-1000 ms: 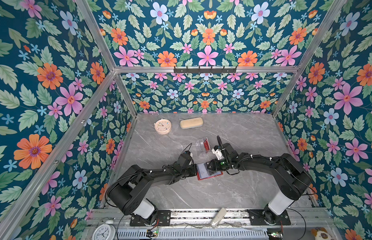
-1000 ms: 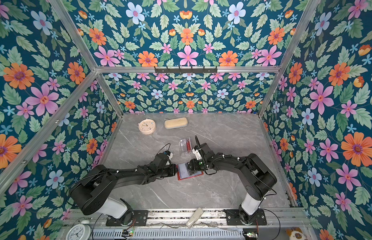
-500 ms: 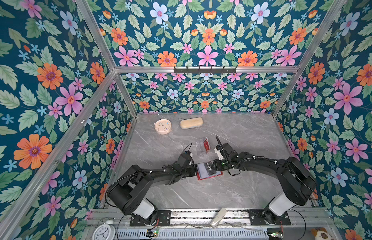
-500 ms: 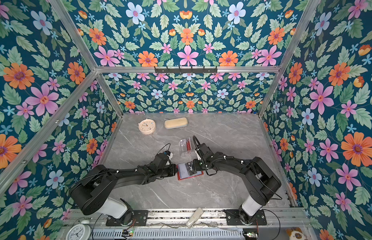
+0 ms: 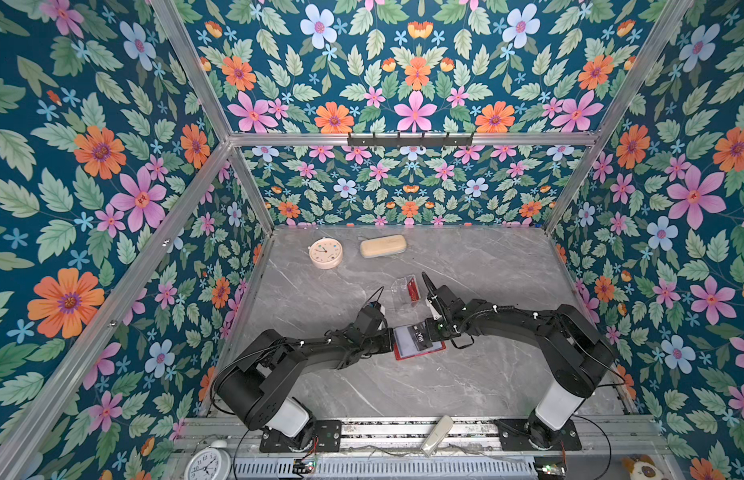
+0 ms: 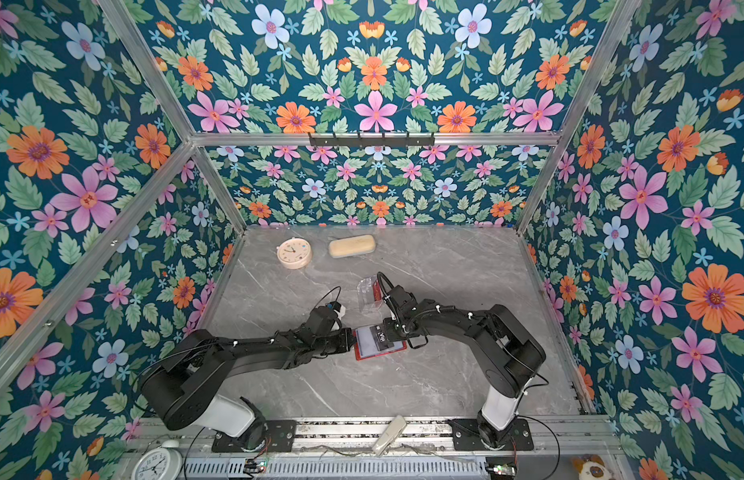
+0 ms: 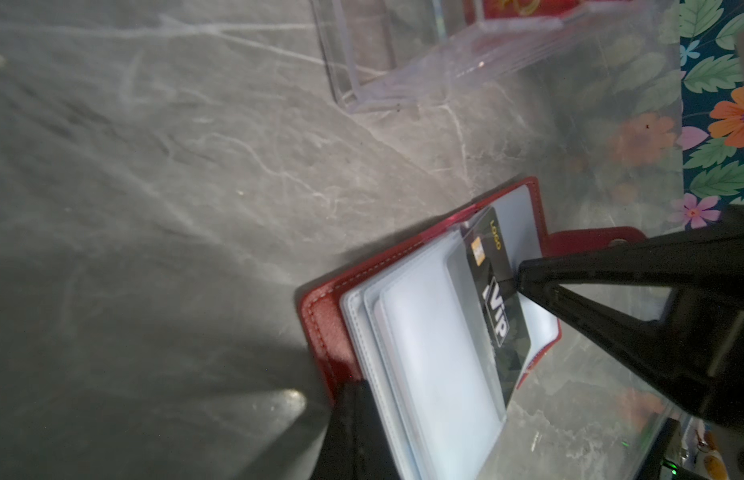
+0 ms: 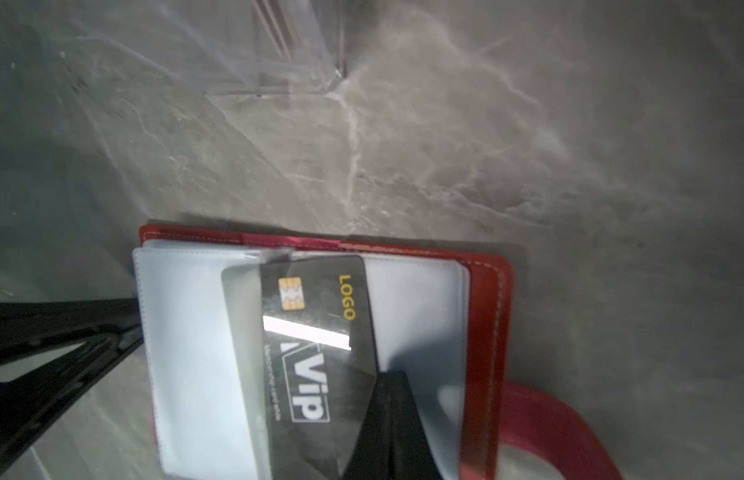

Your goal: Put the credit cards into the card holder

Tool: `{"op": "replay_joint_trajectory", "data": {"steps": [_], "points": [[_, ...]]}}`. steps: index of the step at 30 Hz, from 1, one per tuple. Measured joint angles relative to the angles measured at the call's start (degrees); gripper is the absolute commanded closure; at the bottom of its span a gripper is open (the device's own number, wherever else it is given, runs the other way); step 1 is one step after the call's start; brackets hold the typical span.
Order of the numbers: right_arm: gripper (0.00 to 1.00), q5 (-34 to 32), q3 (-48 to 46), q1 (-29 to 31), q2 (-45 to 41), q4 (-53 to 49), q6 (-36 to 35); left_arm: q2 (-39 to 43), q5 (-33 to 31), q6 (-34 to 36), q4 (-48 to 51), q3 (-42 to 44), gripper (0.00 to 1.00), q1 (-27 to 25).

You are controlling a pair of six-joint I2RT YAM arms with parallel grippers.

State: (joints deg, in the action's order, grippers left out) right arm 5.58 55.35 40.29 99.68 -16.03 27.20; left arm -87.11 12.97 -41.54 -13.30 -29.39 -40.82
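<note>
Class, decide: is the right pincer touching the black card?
Touching. The left wrist view shows the right pincer with its tip meeting the card at its edge; the right wrist view shows it lying over the card.

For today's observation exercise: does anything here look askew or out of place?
The black card lies slightly crooked in the red holder, only one edge tucked under a clear sleeve, the rest sticking out.

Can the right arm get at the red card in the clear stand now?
Not yet, probably. The red card stands in the clear stand close by the right arm, nothing between, but its jaws look shut on the black VIP card, half into the card holder; it must let go first.
</note>
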Motion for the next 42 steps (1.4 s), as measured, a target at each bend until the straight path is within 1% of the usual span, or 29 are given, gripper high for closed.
{"op": "replay_joint_trajectory", "data": {"steps": [13, 18, 21, 24, 26, 28, 30, 35, 38, 42], "points": [[0.78, -0.2, 2.8, 1.0, 2.9, -2.6, -0.7, 0.0, 0.0, 0.0, -0.2, 0.1, 1.00, 0.0], [0.70, -0.5, 3.3, 1.6, 3.1, -3.0, -0.9, 0.0, 0.0, 0.0, -0.2, 0.1, 1.00, 0.0], [0.69, -0.7, 3.4, 1.7, 2.5, -3.0, -1.1, 0.0, 0.0, 0.0, -0.3, 0.2, 1.00, 0.0], [0.70, -1.0, 3.2, 1.9, 1.8, -3.0, -1.1, 0.0, 0.0, 0.0, -0.3, 0.2, 1.00, 0.0], [0.72, -1.3, 3.1, 2.0, 1.4, -3.0, -1.3, 0.1, -0.1, 0.0, -0.3, 0.2, 1.00, 0.0], [0.77, -1.5, 3.0, 2.0, 1.0, -3.8, -1.2, 0.1, -0.1, 0.0, -0.3, 0.3, 1.00, -0.1], [0.83, -1.7, 3.0, 2.1, 0.8, -4.3, -1.2, 0.2, -0.2, 0.0, -0.4, 0.3, 1.00, -0.1], [0.92, -1.2, 3.3, 2.5, 0.9, -5.2, -0.9, 0.2, -0.2, 0.0, -0.4, 0.3, 1.00, -0.1], [0.94, -0.7, 4.1, 2.6, 1.6, -5.2, -0.8, 0.2, -0.2, 0.0, -0.4, 0.3, 1.00, -0.1], [0.93, -0.2, 5.0, 2.7, 2.8, -5.3, -0.8, 0.2, -0.2, 0.0, -0.4, 0.3, 1.00, -0.1]]}}
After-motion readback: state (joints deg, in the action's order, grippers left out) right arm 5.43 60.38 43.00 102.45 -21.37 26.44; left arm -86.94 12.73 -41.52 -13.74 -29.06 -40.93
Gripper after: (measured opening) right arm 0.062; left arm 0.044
